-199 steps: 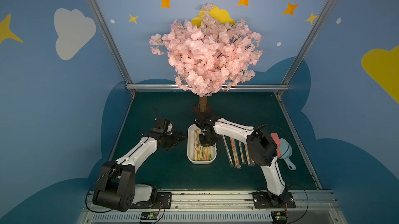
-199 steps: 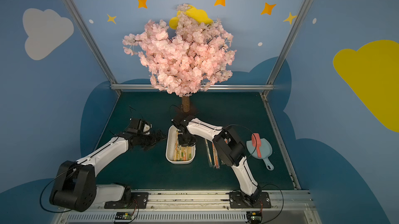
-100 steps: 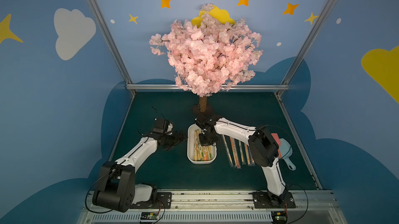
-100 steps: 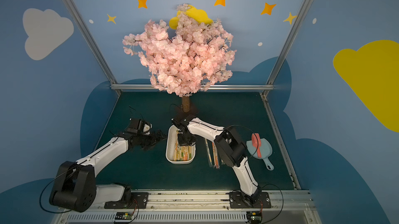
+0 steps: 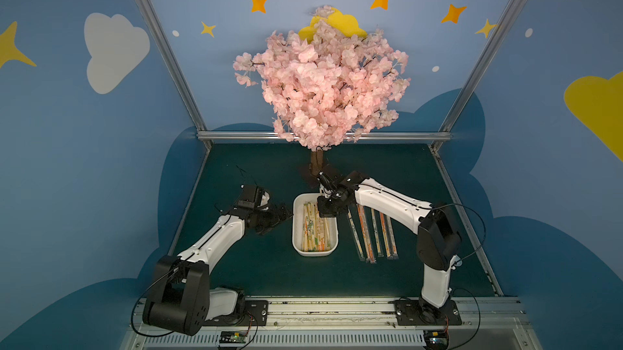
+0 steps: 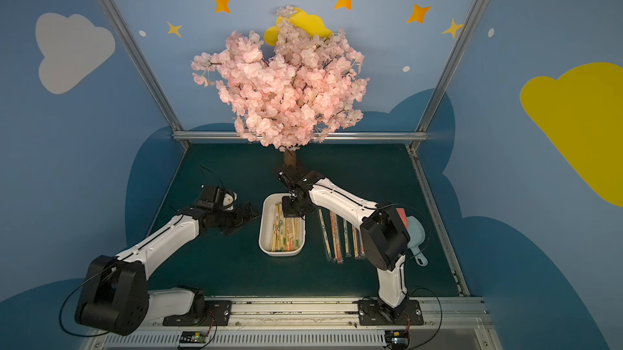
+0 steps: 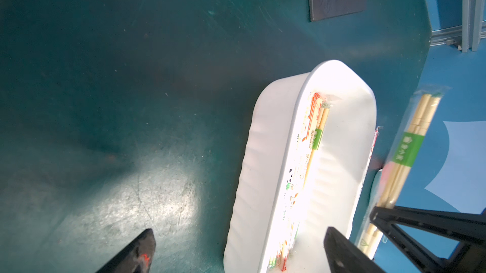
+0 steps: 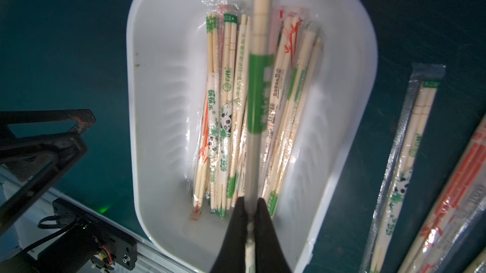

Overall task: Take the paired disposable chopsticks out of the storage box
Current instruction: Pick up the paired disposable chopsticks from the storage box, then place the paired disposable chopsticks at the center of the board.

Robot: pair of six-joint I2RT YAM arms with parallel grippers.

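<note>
At the middle of the dark green desk [image 5: 256, 264], the white storage box [image 5: 297, 230] holds a loose bundle of paired disposable chopsticks [image 5: 313, 230] lying along its 12-to-6 o'clock length. Over the box's 12 o'clock end the right pincer [image 8: 251, 206] is clamped tight on one green-banded pair [image 8: 259, 79], held above the bundle, while a row of sleeved pairs [image 5: 372, 233] lies flat on the desk at the box's 3 o'clock. At the box's 9 o'clock the left pincer [image 5: 282, 214] stands spread wide, just beside the rim and holding nothing.
</note>
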